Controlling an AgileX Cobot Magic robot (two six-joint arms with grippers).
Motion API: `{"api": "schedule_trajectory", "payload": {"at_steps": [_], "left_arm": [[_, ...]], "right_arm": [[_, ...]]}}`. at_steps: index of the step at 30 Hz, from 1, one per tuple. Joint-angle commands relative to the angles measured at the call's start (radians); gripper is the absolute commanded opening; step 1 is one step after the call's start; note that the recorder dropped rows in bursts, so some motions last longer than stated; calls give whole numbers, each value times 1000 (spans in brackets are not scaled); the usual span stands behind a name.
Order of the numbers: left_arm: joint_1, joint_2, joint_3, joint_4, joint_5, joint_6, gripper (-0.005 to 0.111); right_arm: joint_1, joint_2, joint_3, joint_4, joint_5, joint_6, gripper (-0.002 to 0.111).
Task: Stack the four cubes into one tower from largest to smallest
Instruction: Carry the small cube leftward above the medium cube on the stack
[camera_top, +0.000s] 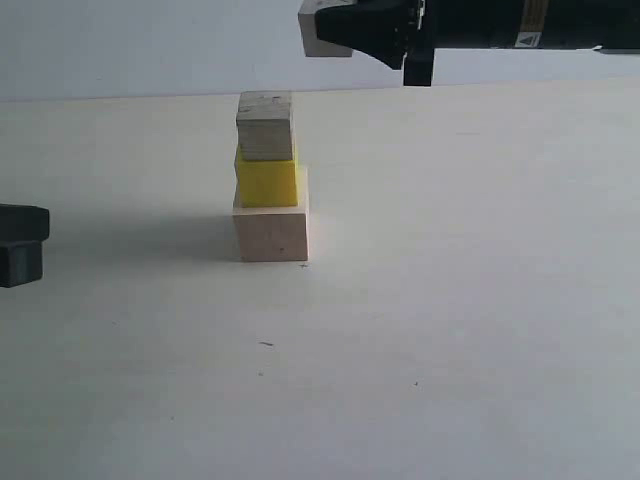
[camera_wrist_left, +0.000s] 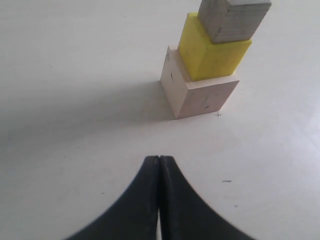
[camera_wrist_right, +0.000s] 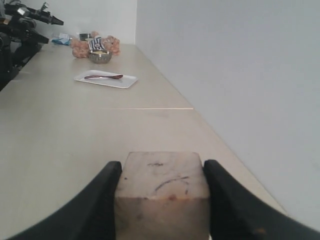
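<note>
Although three cubes are stacked, the tower (camera_top: 270, 190) lacks its top piece, and everything now turns on where that piece hangs relative to the stack.

From the exterior view, the base cube (camera_top: 272, 232) sits on the table (camera_top: 450, 330) with the yellow cube (camera_top: 267, 180) on it and the medium cube (camera_top: 266, 125) on top. All three are roughly in line, though the upper two sit toward the base's left side. The right gripper (camera_top: 335, 30) reaches in from the right, high up, with the small cube (camera_top: 318, 40) at its tip. That cube is above the level of the medium cube's top face and off to the right of it, well apart. I would say the coming move is a shift left and then a descent. How far forward or back it must go I cannot tell from here. The left gripper (camera_top: 20, 245) waits well above the table at the left edge, away from the stack.

In the left wrist view, its fingers (camera_wrist_left: 145, 200) are pressed together with nothing between them. The tower stands beyond them on the table, so this arm is near the stack but has nothing to place.

In the right wrist view, the fingers (camera_wrist_right: 100, 200) stand fairly wide and clamp the small cube on two opposite sides. It sits square between them, with no sign of tilt. The tower does not show here at all, so the cube's alignment over the stack has to be judged from the other views. Being a cube, it has no long axis to mind; only its faces need squaring to the medium cube.
</note>
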Motion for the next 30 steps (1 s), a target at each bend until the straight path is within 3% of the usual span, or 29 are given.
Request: {"api": "schedule_trajectory", "payload": {"at_steps": [1, 8, 30], "left_arm": [[-1, 3, 5, 11, -26, -3, 0], [-1, 3, 5, 11, -26, -3, 0], [-1, 3, 5, 13, -24, -3, 0]], "right_arm": [[40, 30, -57, 27, -12, -9, 0], [55, 108, -149, -19, -12, 44, 0], [86, 117, -152, -22, -12, 42, 0]]}}
